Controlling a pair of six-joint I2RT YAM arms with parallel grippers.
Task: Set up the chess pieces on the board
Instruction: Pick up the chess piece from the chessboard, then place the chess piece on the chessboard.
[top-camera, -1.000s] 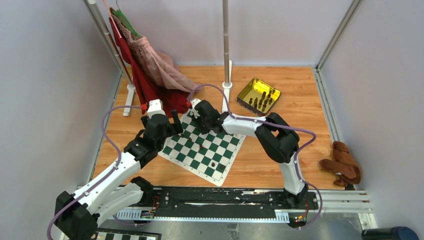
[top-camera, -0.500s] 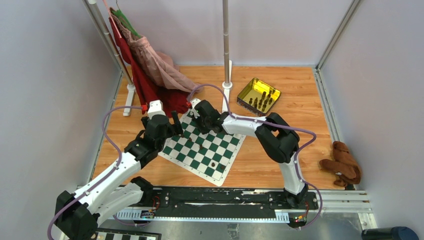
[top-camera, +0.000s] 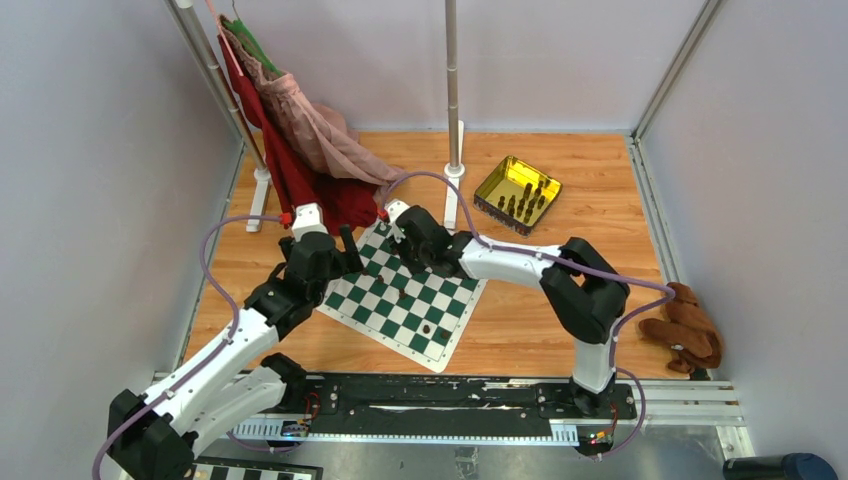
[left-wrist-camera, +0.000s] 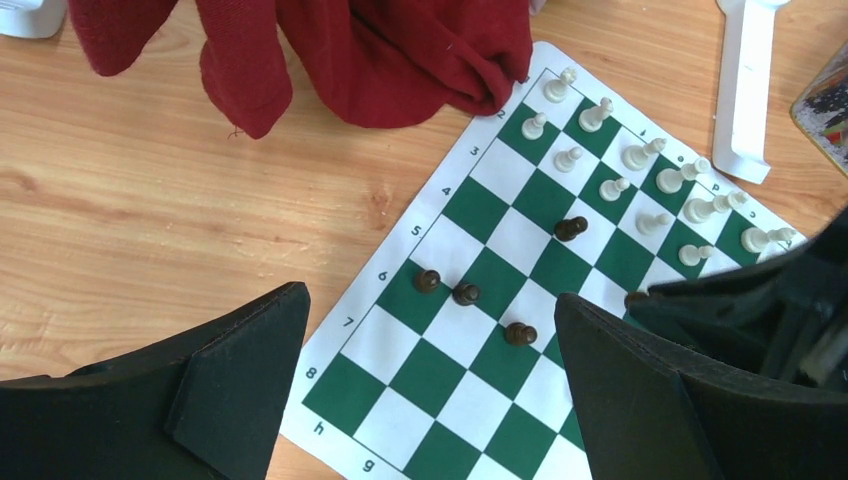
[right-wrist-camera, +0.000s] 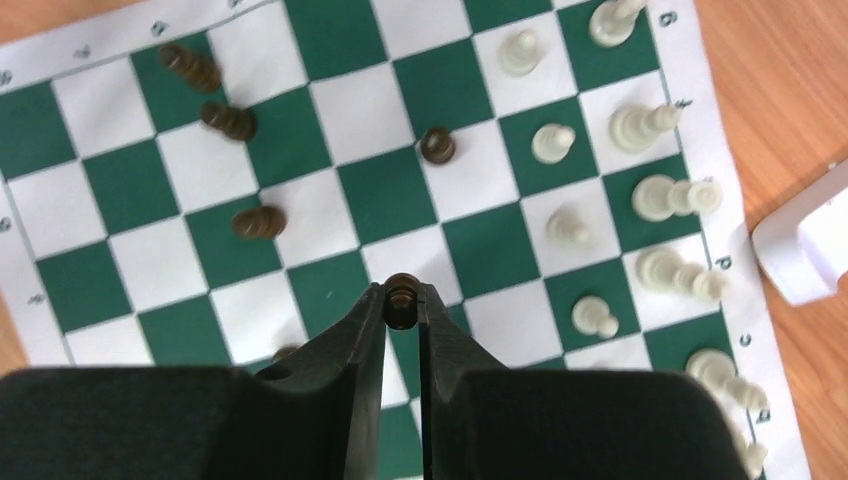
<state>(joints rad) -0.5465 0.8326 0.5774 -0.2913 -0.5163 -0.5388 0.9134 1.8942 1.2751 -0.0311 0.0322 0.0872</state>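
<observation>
Handling assessment: the chess pieces are small turned figures, judged light and rigid, with smooth rounded heads and narrow bases, so they are likely to slip or tip if pinched off-centre. The safest hold is across the head or neck from directly above, with the piece kept upright. The right gripper (right-wrist-camera: 402, 302) is doing this now: its two fingers are closed on the head of a single dark piece (right-wrist-camera: 402, 290) over the middle of the board (top-camera: 380, 325). Whether that piece's base rests on the mat or hangs just above it cannot be told from either view. The left gripper (left-wrist-camera: 430, 300) is spread wide and holds nothing, poised above the board's left side. The board is a thin green-and-white checked mat with a white lettered border. It is judged flexible and liable to slide on the wooden desk (top-camera: 560, 320), so any lateral drag during placement should be avoided. It lies skewed, corner toward the arms, and a red cloth (left-wrist-camera: 380, 50) touches its far corner. The cream pieces (left-wrist-camera: 613, 187) stand in two close ranks along the far side, with the taller figures behind a row of short round-headed ones. The loose dark pieces (left-wrist-camera: 465, 294) are short, brown and round-topped, scattered singly over the central squares and not in ranks. More dark figures sit in the yellow tray (top-camera: 492, 180), well apart from the board, so the dark side is judged largely unset.
</observation>
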